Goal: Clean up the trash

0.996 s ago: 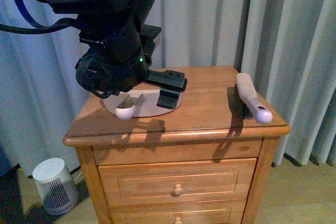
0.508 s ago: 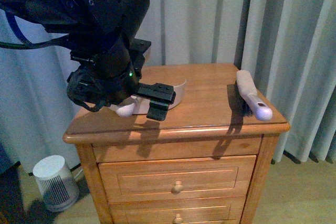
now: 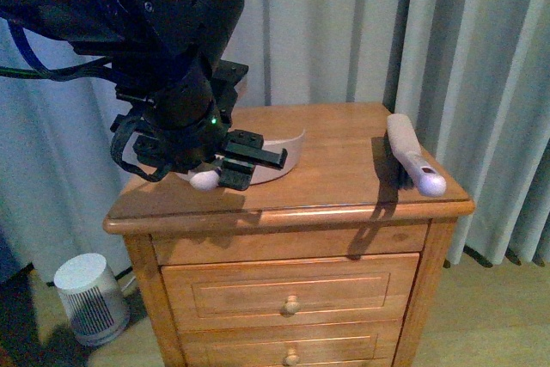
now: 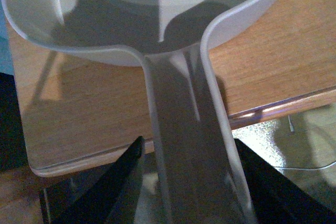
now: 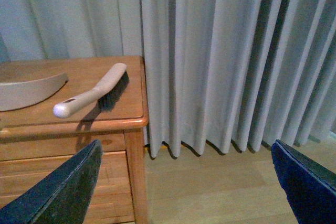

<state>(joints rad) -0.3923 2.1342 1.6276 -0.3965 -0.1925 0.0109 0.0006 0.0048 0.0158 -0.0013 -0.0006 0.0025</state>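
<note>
We judge the cleanup to be at its start: the left gripper [image 4: 190,184] is clenched on the handle of the white dustpan [image 3: 277,154], which runs straight between its jaws and out past the front edge of the wooden nightstand [image 3: 344,180], while the pan itself sits beyond the jaw tips on the top. The hand brush [image 3: 413,161] lies untouched, well apart from those jaws, near the far corner of the top. The right gripper [image 5: 186,179] hangs with its jaws spread wide and nothing between them; the brush is ahead of them and off to one side, well out of reach. We can make out no trash on the top, so the sweeping and emptying are left. Against a second ago, the left gripper and the pan have barely moved; the brush has stayed put.
</note>
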